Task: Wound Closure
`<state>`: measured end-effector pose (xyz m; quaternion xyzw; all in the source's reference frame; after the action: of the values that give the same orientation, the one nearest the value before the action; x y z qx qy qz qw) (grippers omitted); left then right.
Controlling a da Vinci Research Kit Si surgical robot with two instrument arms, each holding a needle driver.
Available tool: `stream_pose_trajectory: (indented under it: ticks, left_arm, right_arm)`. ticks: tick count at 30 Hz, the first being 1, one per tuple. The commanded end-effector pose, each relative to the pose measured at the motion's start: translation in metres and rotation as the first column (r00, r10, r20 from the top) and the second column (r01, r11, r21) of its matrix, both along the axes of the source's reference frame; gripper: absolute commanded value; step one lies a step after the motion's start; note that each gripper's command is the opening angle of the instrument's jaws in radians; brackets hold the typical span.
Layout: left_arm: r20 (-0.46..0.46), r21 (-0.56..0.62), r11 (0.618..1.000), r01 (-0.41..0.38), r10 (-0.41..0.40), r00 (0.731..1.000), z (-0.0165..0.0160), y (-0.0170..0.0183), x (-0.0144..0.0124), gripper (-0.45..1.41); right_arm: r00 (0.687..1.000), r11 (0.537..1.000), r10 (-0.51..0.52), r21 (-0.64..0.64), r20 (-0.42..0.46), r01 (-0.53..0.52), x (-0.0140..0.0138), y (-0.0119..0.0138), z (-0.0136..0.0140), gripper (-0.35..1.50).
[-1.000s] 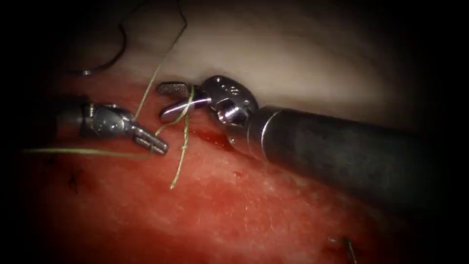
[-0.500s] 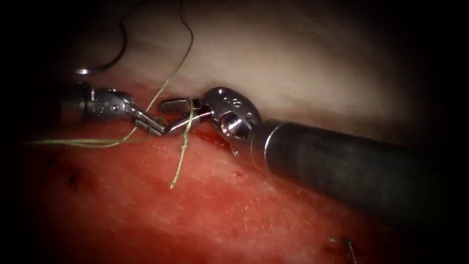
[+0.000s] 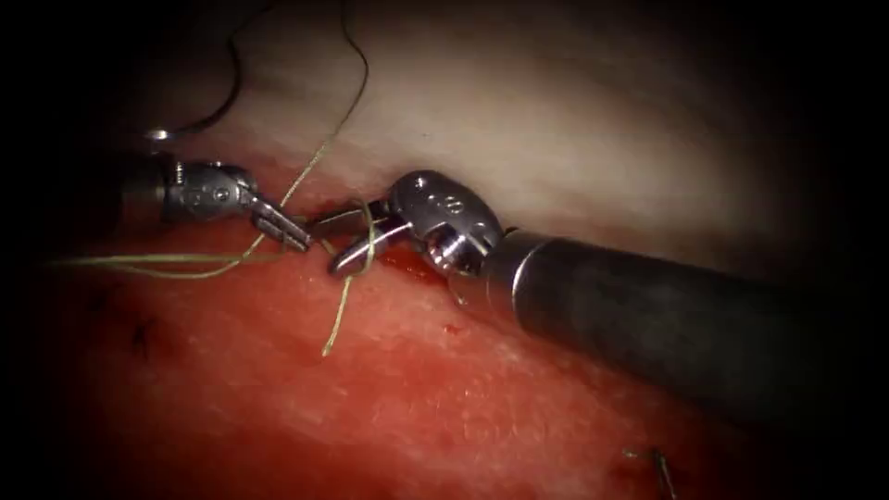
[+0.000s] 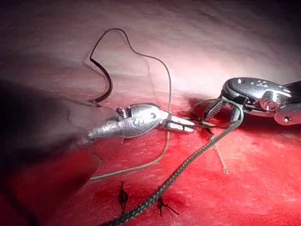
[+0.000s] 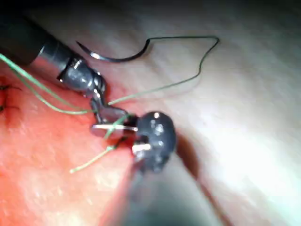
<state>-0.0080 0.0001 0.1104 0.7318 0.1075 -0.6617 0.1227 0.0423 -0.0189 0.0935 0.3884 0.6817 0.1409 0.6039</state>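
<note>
The curved needle lies free on the pale part of the tissue, at the far left, not in the tissue and held by neither tool; it shows too in the left wrist view and the right wrist view. The greenish thread runs from it down to the cut, loops over the right tool's lower jaw, and a loose end rests on the red flesh.
</note>
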Motion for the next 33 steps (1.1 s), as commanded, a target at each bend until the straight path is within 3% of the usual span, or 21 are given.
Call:
stream_pose_trajectory:
  ticks: [1,10,18,26,33]
  left_arm:
    - [0.003,-0.001,1.000,-0.004,0.004,1.000,0.0007,0.0001,-0.0004,-0.45]
    - [-0.004,-0.004,1.000,-0.018,0.018,1.000,0.0009,0.0004,-0.0002,-0.45]
    - [-0.006,0.006,1.000,-0.025,0.025,1.000,0.0012,0.0009,0.0001,-0.45]
    - [-0.007,0.017,0.999,-0.029,0.029,1.000,0.0015,0.0014,0.0004,-0.45]
    - [-0.012,0.026,0.999,-0.029,0.030,0.999,0.0018,0.0013,0.0004,-0.45]
  right_arm:
    - [1.000,1.000,-0.012,-0.005,0.004,0.012,0.0009,0.0000,0.0007,0.44]
    - [0.993,0.991,-0.117,-0.067,0.026,0.119,0.0010,-0.0005,0.0013,0.47]
    - [0.974,0.954,-0.221,-0.198,0.049,0.226,0.0014,-0.0022,0.0018,0.57]
    - [0.968,0.939,-0.249,-0.239,0.021,0.247,0.0015,-0.0029,0.0015,0.68]
    - [0.968,0.900,-0.250,-0.366,0.010,0.236,0.0017,-0.0024,0.0000,0.71]
